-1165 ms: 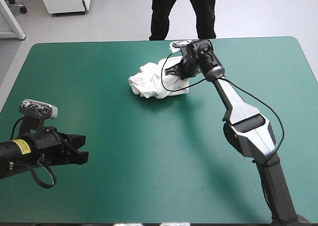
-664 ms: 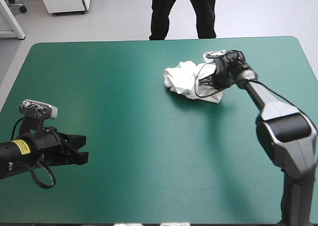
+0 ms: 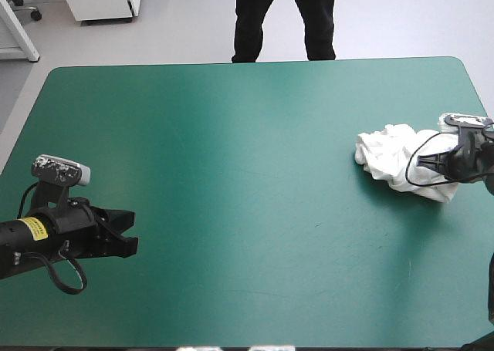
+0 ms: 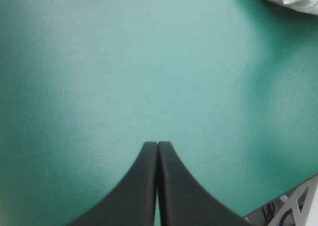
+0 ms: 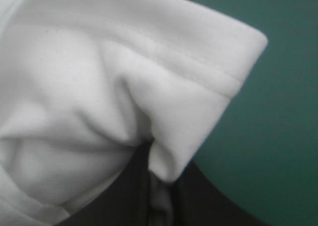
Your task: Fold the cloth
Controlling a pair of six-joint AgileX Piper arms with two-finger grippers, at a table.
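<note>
The left arm (image 3: 23, 247) comes in low at the table's 8 o'clock and lies nearly level. Its wrist (image 3: 73, 227) and the left gripper (image 3: 130, 241) point toward 3 o'clock. That gripper's black fingers (image 4: 144, 186) are pressed together in one pointed arch with nothing between them. The right arm is almost wholly outside the high view. Only its wrist (image 3: 472, 154) and the right gripper (image 3: 424, 162) show, reaching far out at the table's 3 o'clock and aimed toward 9 o'clock. Its fingers (image 5: 208, 206) are all but closed, pinching a fold of the T-shirt (image 5: 99, 87) between them.
</note>
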